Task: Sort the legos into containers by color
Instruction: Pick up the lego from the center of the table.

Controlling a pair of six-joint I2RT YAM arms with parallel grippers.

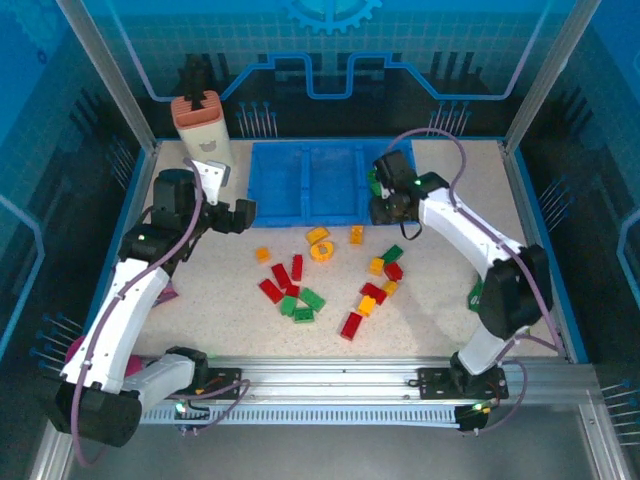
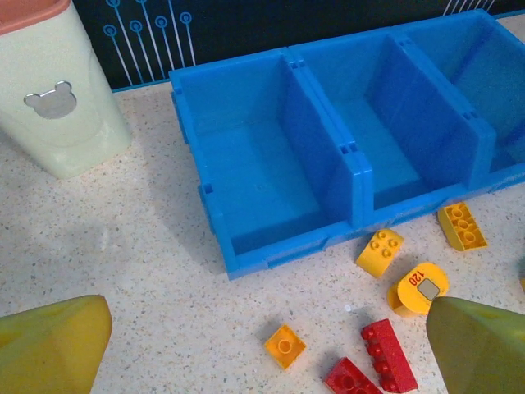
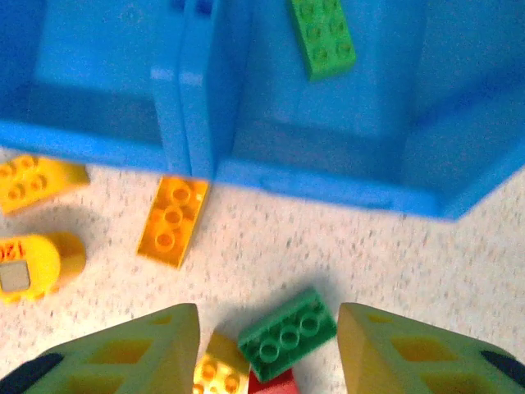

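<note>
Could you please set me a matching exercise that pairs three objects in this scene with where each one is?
Things:
1. green brick
2. yellow ring
3. beige bottle

Places:
A. standing left of the blue tray
B. inside a tray compartment
C. lying on the table, outside the tray

Pairs: 1-B; 2-C; 3-A

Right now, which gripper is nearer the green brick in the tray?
Right. The right gripper hangs just in front of the compartment holding the green brick; the left gripper is at the tray's opposite, left end.
</note>
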